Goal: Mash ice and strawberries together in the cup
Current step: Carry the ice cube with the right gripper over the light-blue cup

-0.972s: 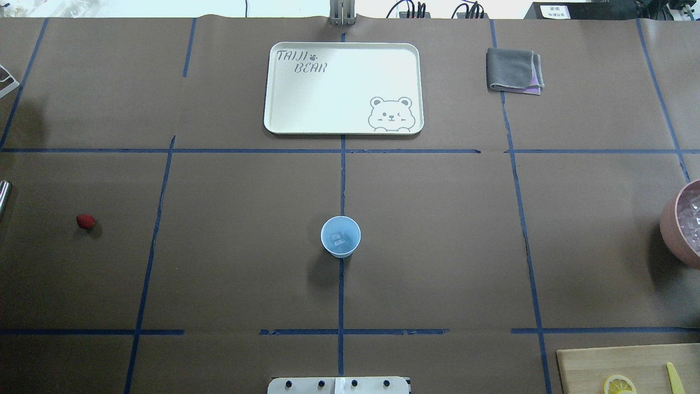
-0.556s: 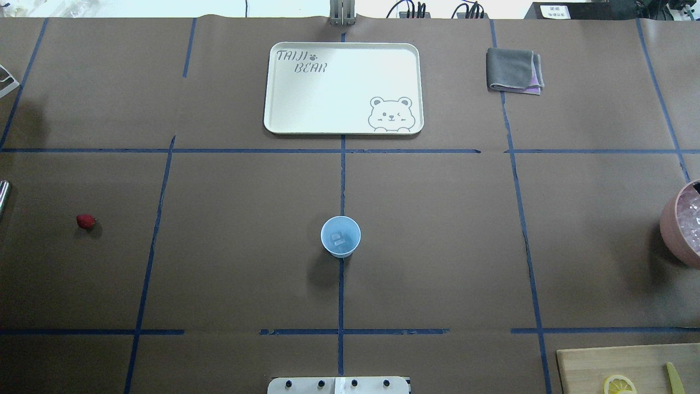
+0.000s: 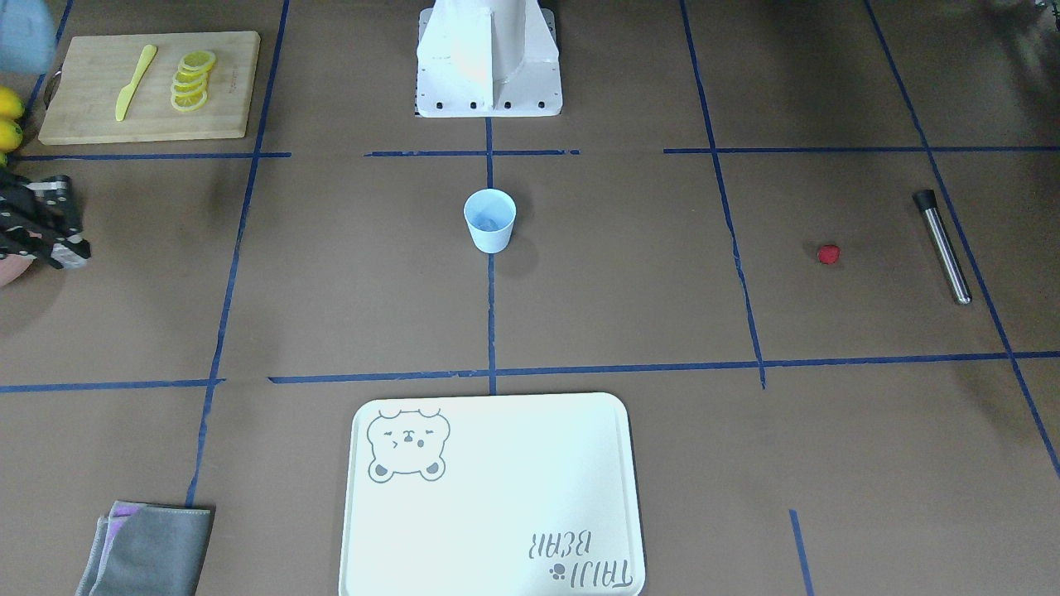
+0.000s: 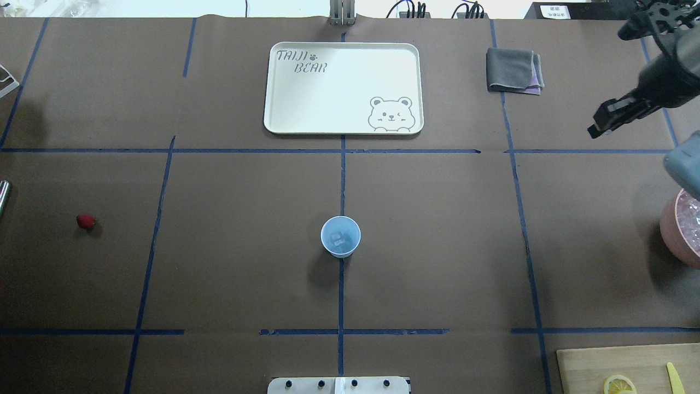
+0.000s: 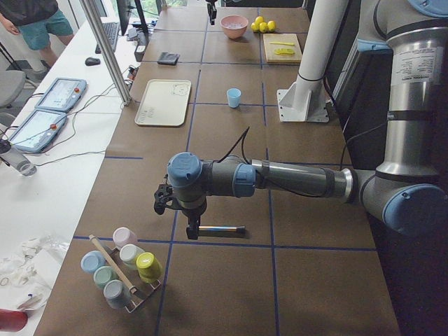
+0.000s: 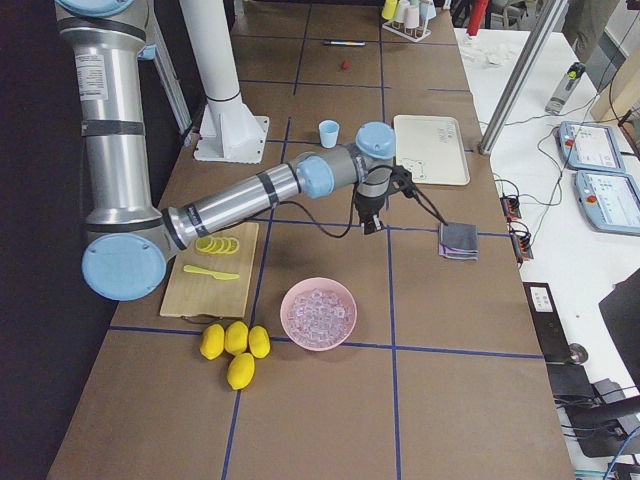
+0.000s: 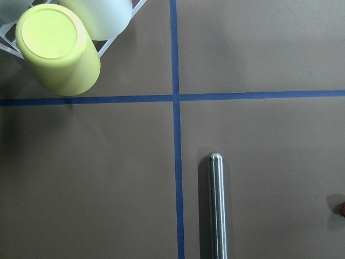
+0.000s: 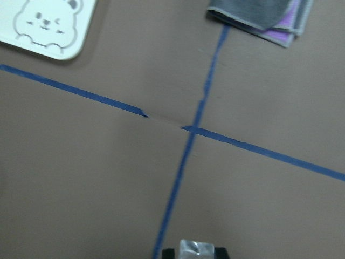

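The light-blue cup [image 4: 340, 236] stands upright at the table's middle with a pale ice chunk [image 4: 339, 239] inside. The red strawberry [image 4: 85, 221] lies alone on the paper far to the left. My right gripper [image 4: 600, 121] hangs over the far right of the table, apart from the cup. The right wrist view shows it shut on a clear ice chunk [image 8: 195, 248]. My left gripper [image 5: 192, 227] shows only in the exterior left view, above a metal rod [image 7: 217, 205]; I cannot tell whether it is open or shut.
A pink bowl [image 4: 681, 230] of ice sits at the right edge. The white bear tray [image 4: 343, 87] and a folded grey cloth [image 4: 514, 70] lie at the back. A cutting board [image 3: 149, 85] with lemon slices and a cup rack [image 5: 122, 269] stand near the corners.
My right arm has come into the overhead view at the upper right, above the pink bowl. The cup and the strawberry have not moved.
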You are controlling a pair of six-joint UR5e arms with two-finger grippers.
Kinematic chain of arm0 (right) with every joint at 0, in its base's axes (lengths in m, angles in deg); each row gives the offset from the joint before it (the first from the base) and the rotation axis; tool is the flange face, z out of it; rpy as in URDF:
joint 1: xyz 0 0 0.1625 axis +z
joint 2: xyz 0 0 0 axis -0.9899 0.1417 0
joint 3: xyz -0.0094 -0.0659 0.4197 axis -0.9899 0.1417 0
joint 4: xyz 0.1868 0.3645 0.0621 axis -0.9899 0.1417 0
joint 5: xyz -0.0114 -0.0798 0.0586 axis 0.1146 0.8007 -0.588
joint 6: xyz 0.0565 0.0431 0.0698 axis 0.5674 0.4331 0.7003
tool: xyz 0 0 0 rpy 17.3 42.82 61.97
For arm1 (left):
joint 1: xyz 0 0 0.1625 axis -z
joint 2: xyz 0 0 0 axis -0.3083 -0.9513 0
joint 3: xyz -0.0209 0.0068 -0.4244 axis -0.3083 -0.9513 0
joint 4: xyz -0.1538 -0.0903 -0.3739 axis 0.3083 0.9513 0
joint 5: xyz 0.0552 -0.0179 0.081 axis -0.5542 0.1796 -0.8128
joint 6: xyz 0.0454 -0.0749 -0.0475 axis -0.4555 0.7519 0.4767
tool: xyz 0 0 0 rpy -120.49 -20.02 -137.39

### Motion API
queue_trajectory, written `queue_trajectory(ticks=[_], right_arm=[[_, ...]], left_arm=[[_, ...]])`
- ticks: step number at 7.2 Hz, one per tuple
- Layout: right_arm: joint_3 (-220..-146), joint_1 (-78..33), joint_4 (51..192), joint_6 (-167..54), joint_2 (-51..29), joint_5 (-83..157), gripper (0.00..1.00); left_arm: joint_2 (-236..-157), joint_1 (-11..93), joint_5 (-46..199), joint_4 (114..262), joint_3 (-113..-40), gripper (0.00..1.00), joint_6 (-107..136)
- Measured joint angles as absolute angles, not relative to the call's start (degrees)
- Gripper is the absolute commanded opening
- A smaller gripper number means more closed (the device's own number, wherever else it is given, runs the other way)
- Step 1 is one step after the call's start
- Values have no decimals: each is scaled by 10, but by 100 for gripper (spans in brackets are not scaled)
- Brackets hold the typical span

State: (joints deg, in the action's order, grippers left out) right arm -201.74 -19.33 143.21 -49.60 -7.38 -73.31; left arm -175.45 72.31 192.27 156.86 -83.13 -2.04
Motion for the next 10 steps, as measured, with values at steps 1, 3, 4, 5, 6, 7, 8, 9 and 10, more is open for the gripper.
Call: queue_trajectory(ticks=[1,3,4,5,6,7,8,9,10], right_arm=[[-2017,-254,1437,-398,-124,-712,0],[-2008,-383,1440,-223,-215,-622,0],[-1992,-433,1441,-164,-256,-579,0],[-1961,-471,1444,-127,-297,-542,0],[-1922,-500,1446,-105,-334,-514,0],[-1893,-521,1446,-90,-359,-494,0],[-1880,-537,1446,-80,-369,-480,0],[-1875,-552,1447,-74,-372,-473,0],[-1873,-563,1447,-71,-373,-469,0]], left_arm=[[-1755,723,1922,1569,-831,100,-21],[-1755,723,1922,1569,-829,100,-20],[-1755,723,1923,1568,-829,100,-20],[-1755,723,1923,1568,-828,100,-20],[-1754,723,1923,1568,-826,100,-20],[-1755,723,1923,1569,-825,100,-20],[-1755,723,1923,1569,-824,100,-20],[-1755,723,1923,1569,-824,100,-20],[-1754,723,1923,1569,-823,100,-20]])
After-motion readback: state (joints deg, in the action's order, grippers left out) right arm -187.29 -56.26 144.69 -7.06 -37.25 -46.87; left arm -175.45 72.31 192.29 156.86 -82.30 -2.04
